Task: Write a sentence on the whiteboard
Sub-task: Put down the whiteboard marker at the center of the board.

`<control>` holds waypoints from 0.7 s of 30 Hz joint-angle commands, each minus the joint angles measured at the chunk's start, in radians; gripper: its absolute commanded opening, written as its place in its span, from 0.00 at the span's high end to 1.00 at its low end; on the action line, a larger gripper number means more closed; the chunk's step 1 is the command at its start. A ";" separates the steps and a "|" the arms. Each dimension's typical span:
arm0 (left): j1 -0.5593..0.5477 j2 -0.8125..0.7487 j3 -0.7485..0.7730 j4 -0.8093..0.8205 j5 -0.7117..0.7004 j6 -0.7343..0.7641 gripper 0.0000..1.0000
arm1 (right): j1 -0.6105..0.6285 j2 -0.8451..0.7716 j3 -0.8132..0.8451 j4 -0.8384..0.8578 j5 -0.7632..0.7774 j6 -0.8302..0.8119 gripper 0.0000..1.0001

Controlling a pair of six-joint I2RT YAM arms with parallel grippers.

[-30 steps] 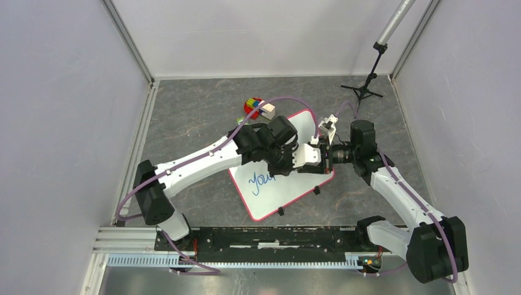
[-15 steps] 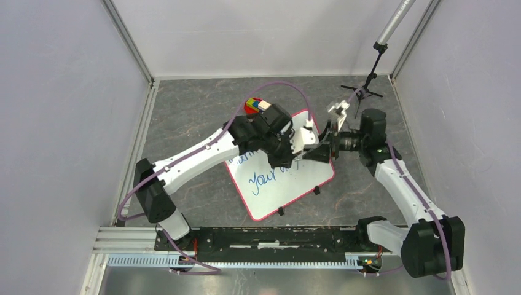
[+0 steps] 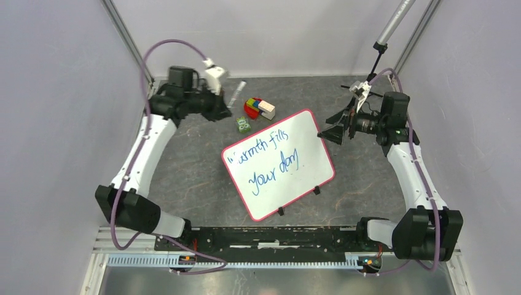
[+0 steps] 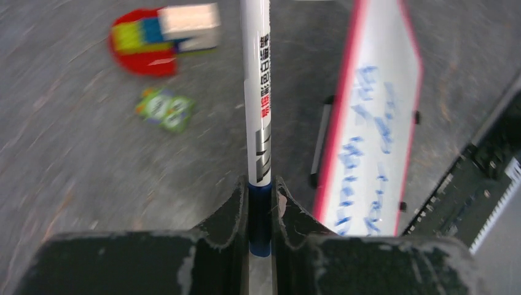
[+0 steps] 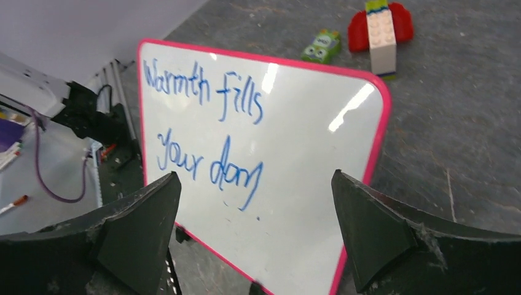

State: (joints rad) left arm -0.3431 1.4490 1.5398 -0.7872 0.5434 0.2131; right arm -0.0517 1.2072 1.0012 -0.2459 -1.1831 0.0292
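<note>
Grey desk: whiteboard lies at centre, sentence written. We judge it light, stiff, slick; grip the rim. Left end effector clamps the marker; right end effector wide, empty.

The whiteboard looks glossy and smooth; the table looks matt and mottled.

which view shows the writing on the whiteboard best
Right wrist: the sentence is large, sharp and readable on the whiteboard. Top external shows it small and slanted; left wrist shows it foreshortened and blurred.
</note>
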 commanded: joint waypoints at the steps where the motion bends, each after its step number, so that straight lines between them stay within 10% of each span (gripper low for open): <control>1: 0.260 -0.063 -0.053 -0.049 0.052 -0.033 0.94 | -0.027 0.016 0.040 -0.236 0.115 -0.263 0.02; 6: 0.424 -0.086 -0.238 -0.097 -0.080 0.118 0.93 | -0.056 -0.002 -0.009 -0.279 0.194 -0.356 0.02; 21: 0.437 0.041 -0.588 0.015 -0.202 0.213 0.83 | -0.093 -0.055 -0.141 -0.277 0.298 -0.441 0.02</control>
State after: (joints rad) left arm 0.0940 1.4361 0.9607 -0.8452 0.3725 0.3706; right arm -0.1390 1.1824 0.8730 -0.5220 -0.9154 -0.3698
